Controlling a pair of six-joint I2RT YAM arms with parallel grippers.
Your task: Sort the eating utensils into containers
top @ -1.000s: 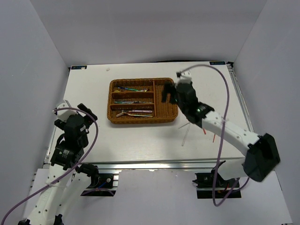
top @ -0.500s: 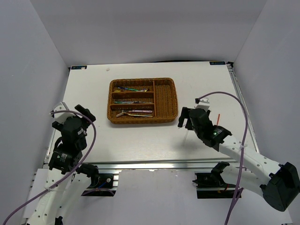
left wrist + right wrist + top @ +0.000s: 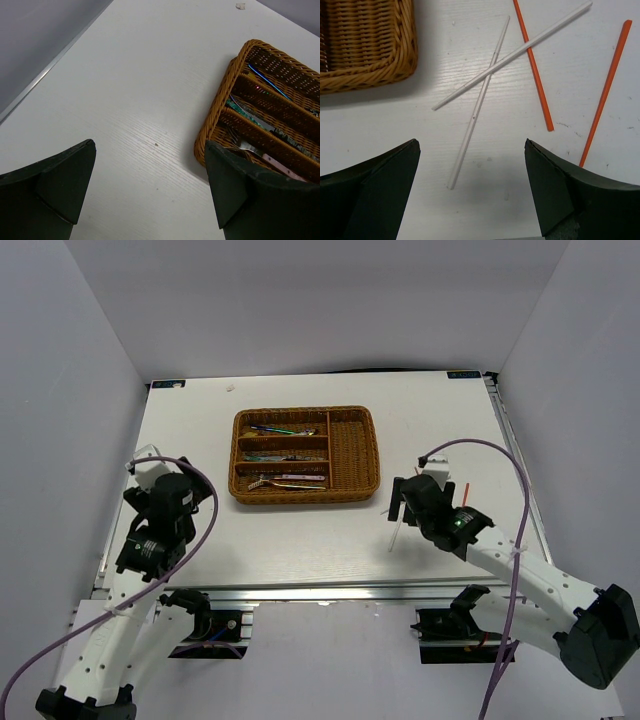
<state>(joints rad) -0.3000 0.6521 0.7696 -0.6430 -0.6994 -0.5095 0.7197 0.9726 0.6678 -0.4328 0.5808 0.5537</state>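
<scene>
The brown wicker tray (image 3: 236, 455) sits at the table's middle back. Its three long slots hold iridescent knives (image 3: 283, 430), spoons (image 3: 280, 455) and a fork (image 3: 285, 482); the vertical slot (image 3: 352, 450) looks bare. Two white chopsticks (image 3: 479, 102) lie crossed on the table right of the tray, beside two orange chopsticks (image 3: 534, 67). My right gripper (image 3: 472, 142) is open and empty, hovering just above the white pair; it also shows in the top view (image 3: 402, 495). My left gripper (image 3: 150, 145) is open and empty above bare table left of the tray (image 3: 215, 115).
The tray's corner (image 3: 370, 55) lies close to the upper left of the chopsticks. One white chopstick (image 3: 395, 532) and an orange tip (image 3: 466, 487) show past the right arm in the top view. White walls enclose the table.
My right arm has pulled back from over the tray's vertical slot to the table right of the tray, above the chopsticks. My left arm has only turned slightly in place.
</scene>
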